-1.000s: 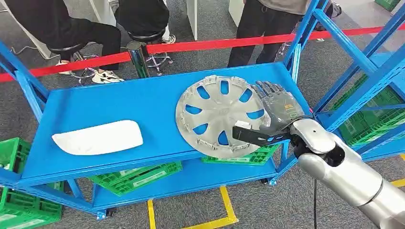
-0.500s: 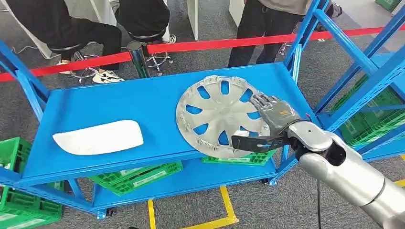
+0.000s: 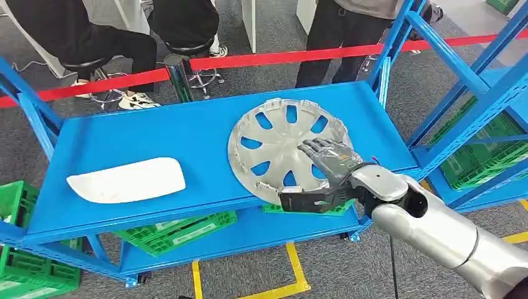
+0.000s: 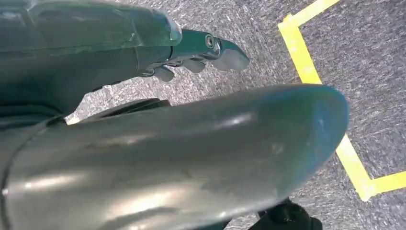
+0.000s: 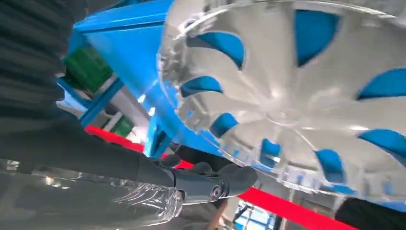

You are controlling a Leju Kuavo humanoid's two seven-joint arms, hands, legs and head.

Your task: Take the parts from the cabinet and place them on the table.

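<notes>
In the head view, the wheel cover [image 3: 287,149] lies flat on the blue shelf [image 3: 155,137] with its near edge overhanging the shelf front, which gives access from below. The right robot hand [image 3: 324,177] sits at that overhanging edge: fingers [image 3: 324,152] spread across the upper face. The hand is open above the cover, not clamped on the edge. A white curved panel [image 3: 126,179] lies well apart toward the other end of the shelf, untouched. Green crates [image 3: 180,229] occupy the lower shelf. People stand behind a red barrier tape [image 3: 249,60]. In the left wrist view, the left robot hand [image 4: 191,48] hangs over grey carpet and yellow floor tape [image 4: 335,110], fingers nearly straight, holding nothing, idle. In the right wrist view, the fingers appear alongside the rim of the wheel cover [image 5: 297,96]; contact cannot be confirmed.
</notes>
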